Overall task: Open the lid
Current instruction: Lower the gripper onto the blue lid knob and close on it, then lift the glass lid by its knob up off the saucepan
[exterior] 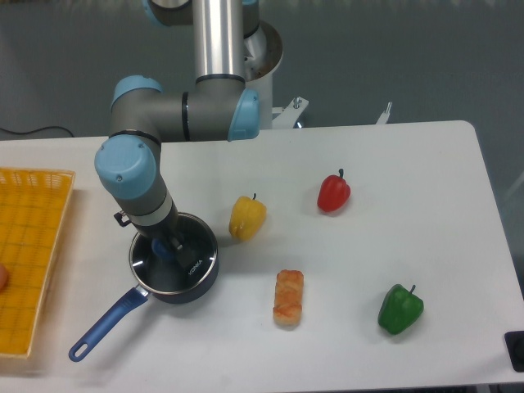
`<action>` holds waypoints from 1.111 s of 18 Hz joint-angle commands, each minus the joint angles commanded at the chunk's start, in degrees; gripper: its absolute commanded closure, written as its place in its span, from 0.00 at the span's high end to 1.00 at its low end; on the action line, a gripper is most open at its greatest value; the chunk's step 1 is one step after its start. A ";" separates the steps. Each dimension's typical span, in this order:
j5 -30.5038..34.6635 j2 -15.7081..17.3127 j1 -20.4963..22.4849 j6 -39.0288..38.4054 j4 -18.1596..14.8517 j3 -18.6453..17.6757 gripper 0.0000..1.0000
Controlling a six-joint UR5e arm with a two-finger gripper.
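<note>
The lid point(184, 266) is a clear glass disc with a metal rim, lying flat on the dark blue saucepan point(201, 282) at the table's left front. Its blue knob point(166, 248) shows at the centre. My gripper point(167, 245) comes straight down onto the knob, with its fingers on either side of it. The wrist hides the fingertips, so I cannot tell whether they press the knob. The saucepan's long blue handle point(105, 325) points to the front left.
A yellow pepper point(247, 217) sits just right of the saucepan. A red pepper point(333, 193), a green pepper point(400, 309) and a piece of fried food point(288, 297) lie further right. An orange basket point(31, 254) stands at the left edge.
</note>
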 joint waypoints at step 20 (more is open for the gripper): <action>-0.26 -0.09 0.00 -0.26 -0.09 0.44 0.66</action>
